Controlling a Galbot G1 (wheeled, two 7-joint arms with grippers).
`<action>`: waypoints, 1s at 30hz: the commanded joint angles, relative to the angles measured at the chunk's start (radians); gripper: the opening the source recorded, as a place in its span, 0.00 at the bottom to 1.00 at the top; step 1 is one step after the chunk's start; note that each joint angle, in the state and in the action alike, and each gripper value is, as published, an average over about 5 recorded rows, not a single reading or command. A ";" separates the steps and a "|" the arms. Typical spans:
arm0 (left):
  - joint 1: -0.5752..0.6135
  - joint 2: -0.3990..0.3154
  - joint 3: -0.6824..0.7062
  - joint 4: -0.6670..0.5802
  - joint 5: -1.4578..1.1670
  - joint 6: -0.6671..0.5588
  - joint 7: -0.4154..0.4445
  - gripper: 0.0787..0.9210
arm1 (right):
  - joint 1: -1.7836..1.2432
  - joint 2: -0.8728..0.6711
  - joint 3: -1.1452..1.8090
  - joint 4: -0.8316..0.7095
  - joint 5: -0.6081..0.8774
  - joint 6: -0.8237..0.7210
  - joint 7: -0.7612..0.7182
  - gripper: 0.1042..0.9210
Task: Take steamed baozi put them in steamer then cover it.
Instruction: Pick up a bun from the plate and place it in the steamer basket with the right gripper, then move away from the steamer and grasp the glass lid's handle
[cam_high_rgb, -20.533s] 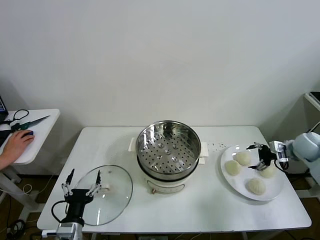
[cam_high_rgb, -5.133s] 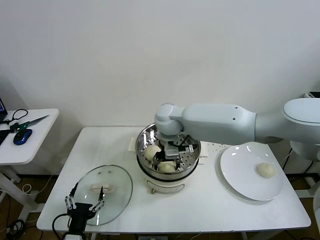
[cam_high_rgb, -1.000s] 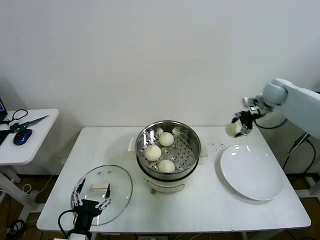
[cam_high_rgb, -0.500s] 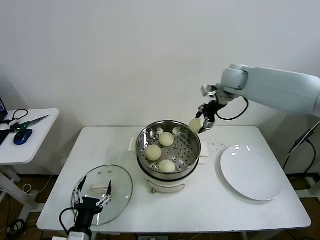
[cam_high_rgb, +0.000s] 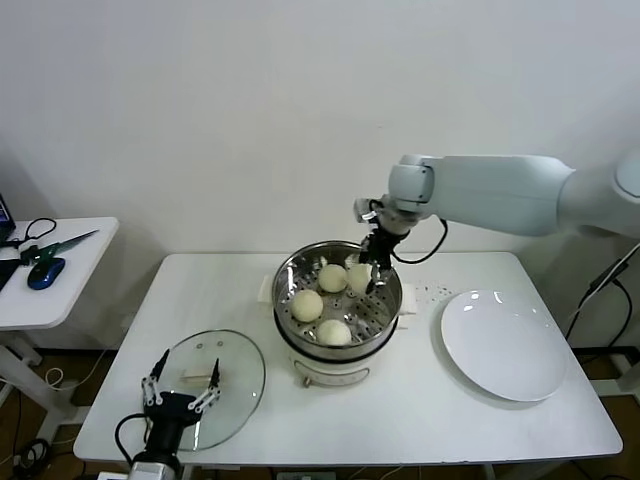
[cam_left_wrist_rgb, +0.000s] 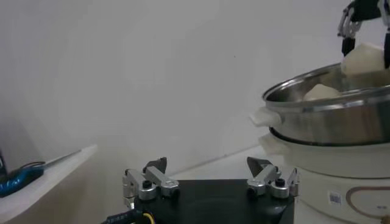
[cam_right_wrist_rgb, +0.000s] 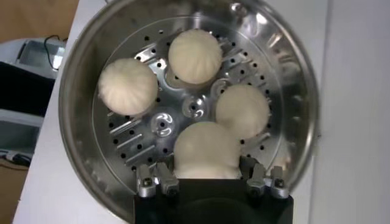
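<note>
Right tool (cam_high_rgb: 369, 271) grips fourth baozi (cam_right_wrist_rgb: 206, 150) over steamer (cam_high_rgb: 384, 305), three inside; left tool (cam_high_rgb: 181, 380) spread wide above cover (cam_high_rgb: 240, 375)

steamer (cam_high_rgb: 337, 292) crowded by three baozi (cam_high_rgb: 320, 298), one gap

Cream-white steamed baozi (cam_right_wrist_rgb: 195, 56) lie in the shiny steel steamer (cam_high_rgb: 385, 305) with its hole-dotted floor; plate (cam_high_rgb: 505, 350) and counter (cam_high_rgb: 420, 400) white; pincer (cam_right_wrist_rgb: 206, 176) seemingly black.

Lab-like room: bare white wall (cam_high_rgb: 200, 120), plain white table (cam_high_rgb: 420, 410).
</note>
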 joint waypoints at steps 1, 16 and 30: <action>-0.002 0.002 -0.002 0.005 -0.007 -0.001 0.000 0.88 | -0.051 0.054 -0.034 -0.011 0.007 -0.014 0.019 0.72; -0.013 0.000 0.002 0.009 -0.002 0.004 0.001 0.88 | -0.051 0.032 -0.025 0.005 -0.049 -0.009 0.030 0.81; -0.018 0.009 -0.004 0.004 0.004 0.007 0.002 0.88 | 0.033 -0.130 0.051 0.087 -0.021 0.042 0.035 0.88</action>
